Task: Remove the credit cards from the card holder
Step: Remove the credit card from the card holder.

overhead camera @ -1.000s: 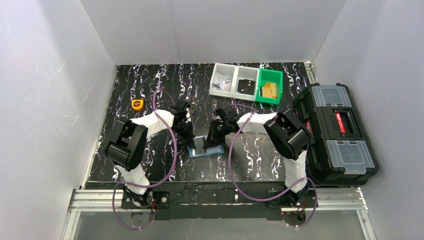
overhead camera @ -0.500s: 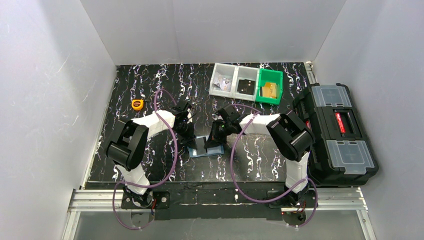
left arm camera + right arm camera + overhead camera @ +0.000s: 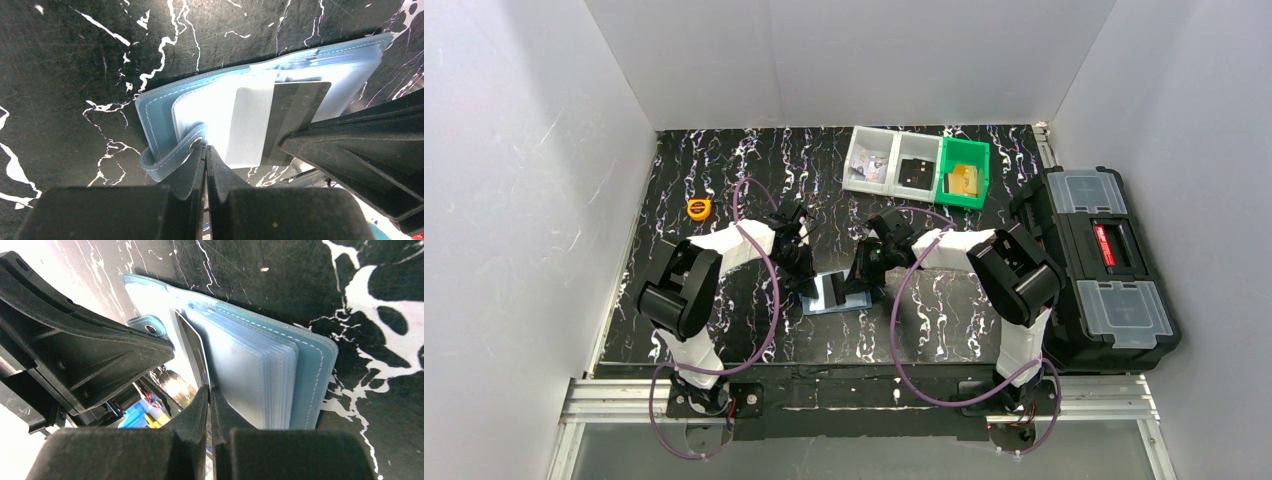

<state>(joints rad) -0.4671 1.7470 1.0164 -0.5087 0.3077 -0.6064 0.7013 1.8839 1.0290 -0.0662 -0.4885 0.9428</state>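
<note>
- At the far left of the black marbled desk (image 3: 724,170), a small yellow tape measure (image 3: 698,208) is lying alone, close to the left arm.
- We are seeing the left gripper (image 3: 205,150) reaching down with its fingers pressed together. They are pinching the snap strap at the left end of the card holder (image 3: 160,120).
- The card holder is lying open on the desk near its middle, between the two grippers. Its blue cover is facing down and its clear sleeves are standing fanned.
- A card (image 3: 295,110), dark with a pale edge, is sticking partly out of a sleeve toward the right arm.
- The right gripper (image 3: 209,392) is pinching the edge of this card between its closed fingers.
- Behind the right arm, two clear bins (image 3: 896,158) and a green bin (image 3: 943,172) are standing side by side, touching, each with small items that we cannot name.
- At the far right, a black toolbox (image 3: 1104,270) is sitting at the desk's edge.
</note>
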